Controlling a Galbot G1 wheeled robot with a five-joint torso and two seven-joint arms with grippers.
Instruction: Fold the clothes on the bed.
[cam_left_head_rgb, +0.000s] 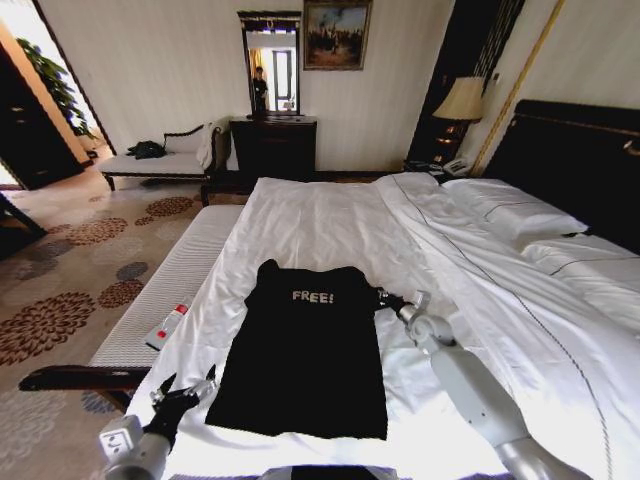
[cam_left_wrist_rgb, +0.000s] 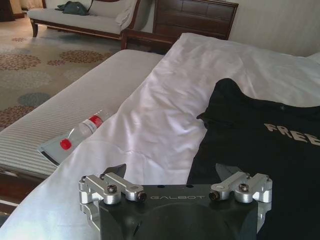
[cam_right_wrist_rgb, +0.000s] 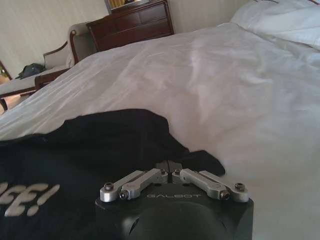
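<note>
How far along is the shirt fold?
Done: the black T-shirt lies flat on the bed, sleeves apparently tucked in. In hand: the right tool is shut at the shirt's sleeve edge; the left tool is open by the bottom corner. Left: the lengthwise fold.

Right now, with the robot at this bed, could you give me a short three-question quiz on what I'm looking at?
1. True or false: the black T-shirt lies on the bed with its "FREE!" lettering facing up.
2. Which gripper has shut jaws at the shirt's sleeve? A) left gripper B) right gripper
3. Fill in: the bottle with a red cap lies on the striped ____ beside the bed.

Key: 1 true. 2 B; the left gripper's jaws stand open by the shirt's bottom corner. 3 bench.
</note>
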